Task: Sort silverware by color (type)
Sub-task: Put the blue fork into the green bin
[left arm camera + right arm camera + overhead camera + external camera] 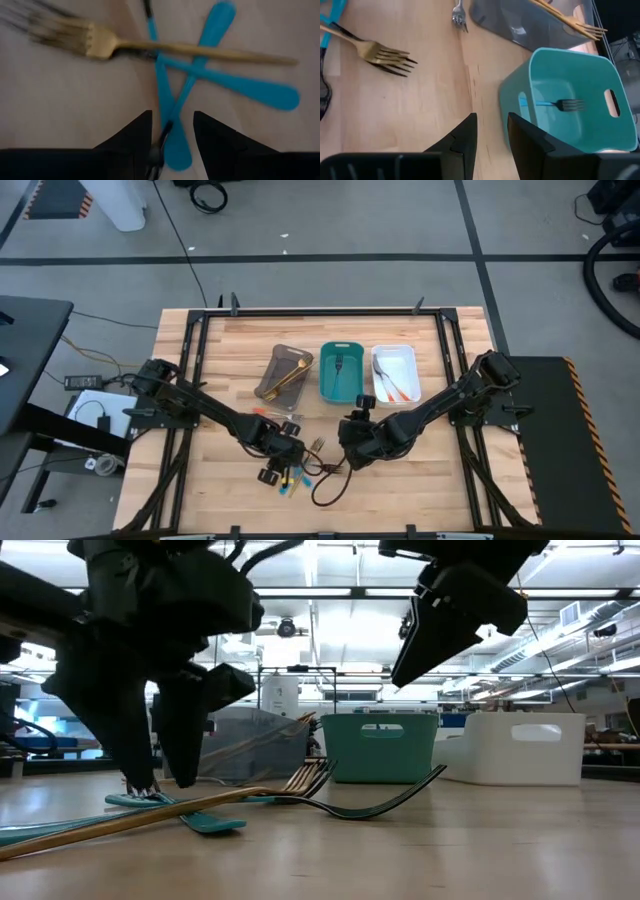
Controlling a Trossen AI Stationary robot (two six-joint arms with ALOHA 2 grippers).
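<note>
left hand: down low over the loose pile at the front of the bench. Fingers parted, straddling the end of a blue-handled piece. Looks like they sit either side of it, but I can't tell if they actually pinch it, so no call on a grip.

right hand: up off the bench, just in front of the teal tray. Fingers spread a bit with nothing between them, just bare wood below.

loose pile: a gold fork lies across three blue-handled pieces that cross each other. From the low view the gold fork and a dark fork lie flat with tines curling up, and blue handles sit under the left hand.

grey-brown tray: leftmost of the three at the back, gold pieces inside, sticking out at an angle.

teal tray contents: one dark fork with a blue handle on the bottom.

white tray: rightmost, touching or just beside the teal one, holds orange-handled silver pieces.

stray bit: a small silver fork on the wood near the grey-brown tray, handle cut off by the frame.
</note>
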